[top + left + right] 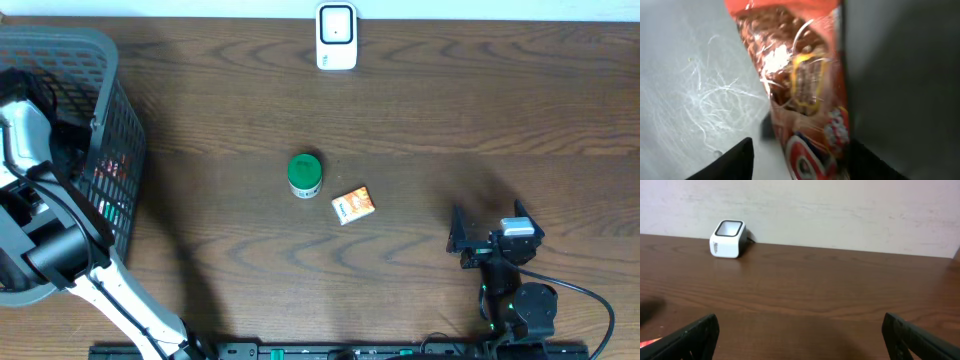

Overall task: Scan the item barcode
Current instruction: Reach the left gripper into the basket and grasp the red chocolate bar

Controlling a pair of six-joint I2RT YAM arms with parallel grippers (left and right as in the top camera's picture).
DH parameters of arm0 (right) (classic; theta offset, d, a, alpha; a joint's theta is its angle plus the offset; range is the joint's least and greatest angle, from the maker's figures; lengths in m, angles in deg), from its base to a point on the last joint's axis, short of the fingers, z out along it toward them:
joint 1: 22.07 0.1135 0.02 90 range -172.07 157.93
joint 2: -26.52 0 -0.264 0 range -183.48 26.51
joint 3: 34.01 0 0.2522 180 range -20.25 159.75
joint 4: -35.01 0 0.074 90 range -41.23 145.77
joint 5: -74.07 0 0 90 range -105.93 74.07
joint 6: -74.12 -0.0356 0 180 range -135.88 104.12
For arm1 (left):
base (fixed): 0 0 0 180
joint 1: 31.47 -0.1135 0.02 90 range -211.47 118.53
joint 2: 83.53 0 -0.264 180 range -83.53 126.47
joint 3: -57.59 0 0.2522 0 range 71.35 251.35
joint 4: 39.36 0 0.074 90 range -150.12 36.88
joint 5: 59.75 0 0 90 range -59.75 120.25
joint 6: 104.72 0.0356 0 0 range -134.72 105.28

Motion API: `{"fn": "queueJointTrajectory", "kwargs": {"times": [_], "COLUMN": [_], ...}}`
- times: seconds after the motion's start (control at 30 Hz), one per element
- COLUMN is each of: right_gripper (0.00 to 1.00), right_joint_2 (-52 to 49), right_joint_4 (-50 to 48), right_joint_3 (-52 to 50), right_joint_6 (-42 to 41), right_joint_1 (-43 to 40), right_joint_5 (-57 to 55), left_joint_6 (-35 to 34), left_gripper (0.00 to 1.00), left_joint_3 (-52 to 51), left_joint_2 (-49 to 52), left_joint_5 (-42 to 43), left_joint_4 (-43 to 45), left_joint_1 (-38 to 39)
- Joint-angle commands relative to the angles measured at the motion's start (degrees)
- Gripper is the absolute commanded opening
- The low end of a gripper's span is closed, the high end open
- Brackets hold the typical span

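your left hand (800, 161) was down inside the grey basket (110, 60) at the left edge of the table (400, 120), and the left arm (60, 250) reached into it from the near side. in the left wrist view the snack packet (805, 85), glossy orange and red with a brown picture on it, lay right in the gap of that hand, running from the top of the view down between the two dark fingers (735, 160). it sat closer to the finger on the right of that view than to the other one, with pale basket floor showing on the open side. you could not tell from the views whether the hand was clamped on the packet or only set around it; the view was blurred and the contact points were hidden.

your right hand (458, 238) was held up above the near right of the table with its fingers spread wide apart and nothing between them, well apart from the basket.

the barcode scanner (336, 36), white with a dark window, stood at the far edge of the table near the middle. a green-lidded jar (304, 174) and a small orange box (352, 205) lay close together at the centre of the table, between the basket and the right hand.
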Motion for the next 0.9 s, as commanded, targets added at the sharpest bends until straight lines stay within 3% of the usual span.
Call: {"fn": "queueJointTrajectory", "kwargs": {"times": [0.0,0.2,0.47,0.7,0.87], "right_gripper": [0.99,0.99,0.99,0.99,0.99], "right_joint_2": [0.31,0.31,0.31,0.31,0.31], "right_joint_4": [0.15,0.17,0.15,0.15,0.15], "right_joint_3": [-0.07,-0.07,-0.07,-0.07,-0.07], "right_joint_6": [-0.96,-0.96,-0.96,-0.96,-0.96], "right_joint_1": [-0.5,-0.5,-0.5,-0.5,-0.5], "right_joint_5": [-0.31,-0.31,-0.31,-0.31,-0.31], "left_joint_6": [0.15,0.17,0.17,-0.44,0.39], "left_gripper": [0.57,0.08,0.07,0.07,0.07], "left_joint_3": [-2.6,-2.95,7.13,13.46,13.42], "left_joint_2": [0.87,0.37,-10.4,-32.68,-45.46], "left_joint_5": [-2.32,-2.27,-1.66,5.46,15.34], "left_joint_4": [0.59,0.2,-6.88,-7.3,-5.81], "left_joint_1": [0.09,0.02,-1.42,-1.18,8.02]}}
